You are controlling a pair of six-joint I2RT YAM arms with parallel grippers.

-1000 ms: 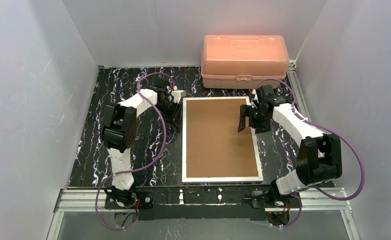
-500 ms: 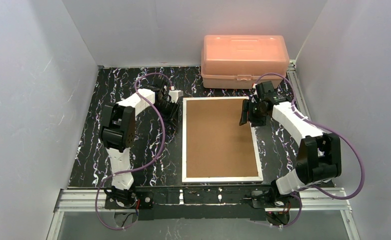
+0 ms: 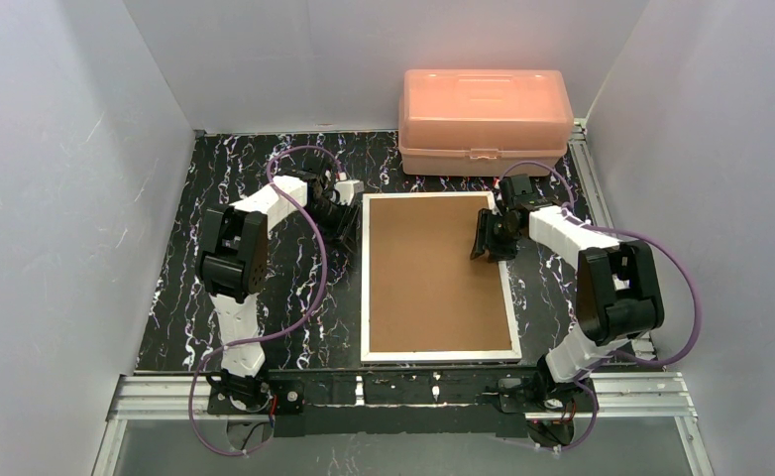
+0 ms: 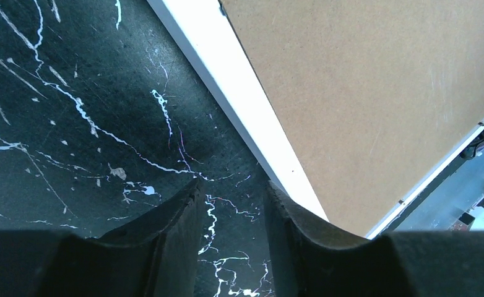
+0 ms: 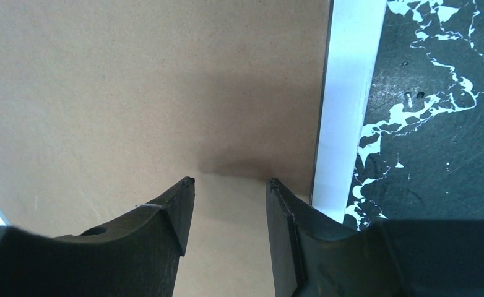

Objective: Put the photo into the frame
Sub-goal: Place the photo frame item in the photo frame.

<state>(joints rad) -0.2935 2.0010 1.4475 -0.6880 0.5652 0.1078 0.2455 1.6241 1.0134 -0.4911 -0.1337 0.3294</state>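
Note:
The frame (image 3: 433,273) lies flat in the middle of the table with its brown board back up and a thin white rim around it. The photo is not in view. My left gripper (image 3: 347,226) hangs over the black marble surface just left of the frame's far-left rim (image 4: 246,117); its jaws (image 4: 232,185) stand apart with nothing between them. My right gripper (image 3: 482,243) is low over the brown board, close inside the right-hand white rim (image 5: 345,93). It is open (image 5: 230,181) and empty, casting a shadow on the board.
A pink plastic box (image 3: 485,119) with its lid down stands at the back, just beyond the frame's far edge. White walls close in the left, right and back sides. Both arms' purple cables loop over the table.
The right gripper has narrowed and dropped closer to the board, and its arm has folded inward. The left gripper's jaws have parted a little. The frame has not moved.

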